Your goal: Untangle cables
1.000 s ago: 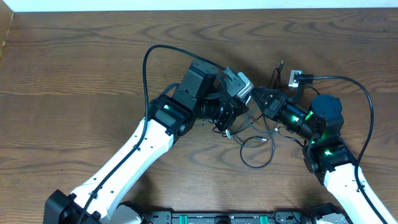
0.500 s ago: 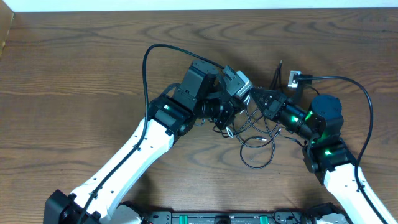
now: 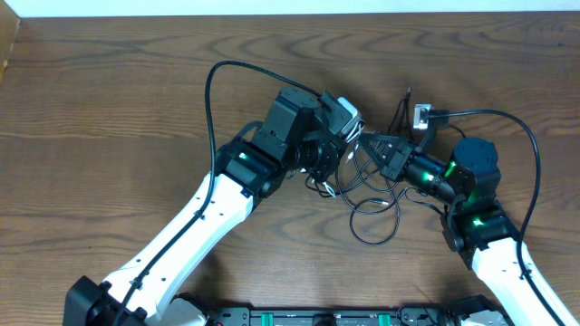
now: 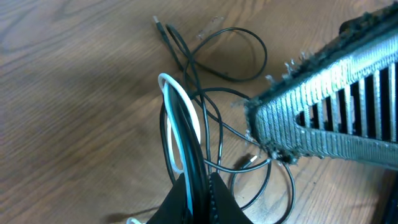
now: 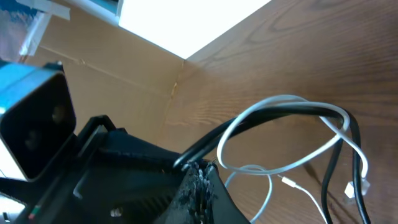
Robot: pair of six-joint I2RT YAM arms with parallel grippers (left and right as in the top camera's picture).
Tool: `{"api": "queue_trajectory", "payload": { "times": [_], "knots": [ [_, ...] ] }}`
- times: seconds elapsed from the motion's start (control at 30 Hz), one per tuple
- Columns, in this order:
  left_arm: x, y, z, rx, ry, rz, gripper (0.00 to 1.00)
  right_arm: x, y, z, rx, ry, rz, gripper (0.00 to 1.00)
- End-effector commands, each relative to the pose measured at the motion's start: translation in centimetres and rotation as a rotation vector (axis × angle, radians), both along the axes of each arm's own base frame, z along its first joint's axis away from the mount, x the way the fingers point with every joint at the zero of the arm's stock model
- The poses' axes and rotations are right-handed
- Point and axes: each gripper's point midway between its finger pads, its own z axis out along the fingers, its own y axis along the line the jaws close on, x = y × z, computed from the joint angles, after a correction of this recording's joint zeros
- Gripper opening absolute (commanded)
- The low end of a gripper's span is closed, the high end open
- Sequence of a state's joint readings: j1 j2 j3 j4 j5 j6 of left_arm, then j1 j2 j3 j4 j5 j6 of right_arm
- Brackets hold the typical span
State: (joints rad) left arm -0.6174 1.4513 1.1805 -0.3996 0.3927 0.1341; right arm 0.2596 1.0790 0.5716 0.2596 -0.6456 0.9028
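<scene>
A tangle of thin black cables [image 3: 373,204] and one white cable [image 3: 332,186] lies at mid-table between my arms. My left gripper [image 3: 347,154] is shut on a bundle of black cable [image 4: 194,155] and white cable [image 4: 180,102], held well above the wood. My right gripper [image 3: 365,142] is right next to it, jaws shut, with a black cable [image 5: 267,121] meeting their tips [image 5: 202,169]. The white cable [image 5: 292,140] loops under it, its plug [image 5: 287,182] on the table. Black loops [image 4: 230,53] lie beyond.
The right gripper's ribbed finger [image 4: 323,118] fills the right of the left wrist view. The left gripper's body [image 5: 93,162] crowds the right wrist view. Thick arm cables arch over the table [image 3: 213,100] [image 3: 535,163]. A cardboard wall [image 3: 9,45] stands at the far left edge.
Both grippers have shifted slightly, still close together. The cable strands between them look pulled a little tighter; the loop on the table has stayed put.
</scene>
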Motion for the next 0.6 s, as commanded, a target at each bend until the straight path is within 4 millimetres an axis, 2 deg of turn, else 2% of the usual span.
{"api": "queue_trajectory", "payload": {
  "times": [0.0,0.03,0.17,0.27,0.33,0.43,0.57],
  "knots": [
    [0.4,-0.1,0.8,-0.021,-0.003,0.030,0.08,-0.5,0.3,-0.1,-0.051,-0.049,0.039,0.01],
    [0.5,-0.1,0.9,-0.030,0.008,0.042,0.08,-0.5,0.3,-0.4,-0.067,-0.053,0.044,0.04],
    [0.7,-0.4,1.3,-0.075,0.046,0.089,0.08,-1.0,0.1,-2.1,-0.181,-0.100,0.084,0.43],
    [0.8,-0.6,1.6,-0.122,0.097,0.139,0.08,-1.6,0.0,-3.3,-0.264,-0.137,0.125,0.66],
    [0.4,-1.0,1.8,-0.145,0.110,0.113,0.08,-1.7,0.0,-3.5,-0.301,-0.173,0.146,0.71],
    [-0.4,-1.9,2.5,-0.190,0.132,0.057,0.08,-1.9,0.3,-3.5,-0.364,-0.268,0.187,0.74],
    [-0.7,-2.5,3.2,-0.246,0.180,0.061,0.08,-2.1,0.6,-3.5,-0.426,-0.366,0.224,0.63]
  ]
}}
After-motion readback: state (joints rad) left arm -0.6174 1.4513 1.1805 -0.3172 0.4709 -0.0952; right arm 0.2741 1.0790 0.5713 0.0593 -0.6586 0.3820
